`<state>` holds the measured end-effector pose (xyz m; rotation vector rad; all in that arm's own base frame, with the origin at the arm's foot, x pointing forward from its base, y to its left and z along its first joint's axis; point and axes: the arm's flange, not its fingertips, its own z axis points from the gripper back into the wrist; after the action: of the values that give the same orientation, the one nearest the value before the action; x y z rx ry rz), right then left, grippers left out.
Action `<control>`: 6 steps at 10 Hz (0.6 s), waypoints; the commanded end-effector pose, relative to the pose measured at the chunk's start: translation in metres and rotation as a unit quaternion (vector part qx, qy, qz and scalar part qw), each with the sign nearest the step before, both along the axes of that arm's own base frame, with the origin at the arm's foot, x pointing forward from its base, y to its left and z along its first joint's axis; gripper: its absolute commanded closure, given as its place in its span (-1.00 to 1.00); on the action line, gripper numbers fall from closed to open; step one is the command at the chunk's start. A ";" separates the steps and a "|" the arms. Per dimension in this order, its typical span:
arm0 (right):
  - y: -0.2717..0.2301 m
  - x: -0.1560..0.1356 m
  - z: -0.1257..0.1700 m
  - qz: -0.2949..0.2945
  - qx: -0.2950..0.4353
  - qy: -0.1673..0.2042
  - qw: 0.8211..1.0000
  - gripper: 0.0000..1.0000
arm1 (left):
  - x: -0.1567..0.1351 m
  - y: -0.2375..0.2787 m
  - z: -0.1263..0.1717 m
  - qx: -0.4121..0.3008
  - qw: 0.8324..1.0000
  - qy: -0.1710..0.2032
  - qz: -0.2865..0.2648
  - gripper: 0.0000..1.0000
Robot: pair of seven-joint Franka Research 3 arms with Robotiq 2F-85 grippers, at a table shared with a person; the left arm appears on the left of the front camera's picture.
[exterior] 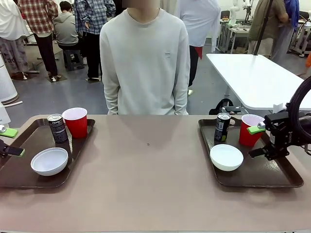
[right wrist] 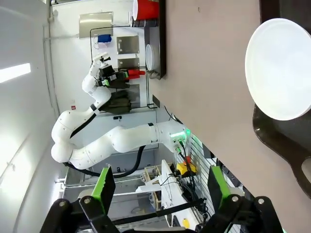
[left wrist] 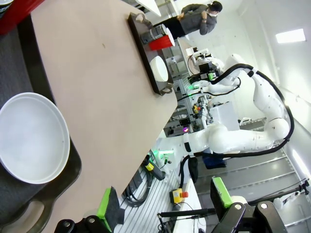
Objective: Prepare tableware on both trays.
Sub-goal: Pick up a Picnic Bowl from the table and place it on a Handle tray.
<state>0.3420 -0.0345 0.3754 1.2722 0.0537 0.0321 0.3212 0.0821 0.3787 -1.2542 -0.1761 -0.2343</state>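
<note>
Two dark brown trays lie on the table. On the left tray [exterior: 19,170] stand a dark can [exterior: 58,128], a red cup [exterior: 75,122] and a white bowl [exterior: 49,161]. The right tray [exterior: 272,177] holds a can [exterior: 222,127], a red cup [exterior: 250,130] and a bowl [exterior: 226,157]. My left gripper [exterior: 9,141] hovers open over the left tray's outer end, empty. My right gripper [exterior: 258,141] stands open beside the right cup, holding nothing. The left wrist view shows the left bowl [left wrist: 31,138] and open fingers [left wrist: 109,208]. In the right wrist view are the right bowl [right wrist: 279,68] and green pads [right wrist: 217,187].
A person [exterior: 145,63] stands at the table's far side, in the middle, with no hands over the table. The brown tabletop [exterior: 146,170] stretches bare between the trays. A white table [exterior: 252,77] stands behind at the right.
</note>
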 end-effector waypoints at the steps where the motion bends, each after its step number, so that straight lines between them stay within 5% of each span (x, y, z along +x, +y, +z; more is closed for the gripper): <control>1: 0.003 0.000 0.007 -0.008 0.007 0.010 1.000 -1.00 | -0.003 0.003 0.000 -0.003 1.000 -0.007 -0.006 -1.00; 6: 0.003 0.000 0.007 -0.008 0.007 0.010 1.000 -1.00 | -0.003 0.003 0.000 -0.003 1.000 -0.007 -0.006 -1.00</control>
<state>0.3419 -0.0338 0.3766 1.2714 0.0562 0.0288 0.3212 0.0821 0.3787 -1.2542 -0.1761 -0.2343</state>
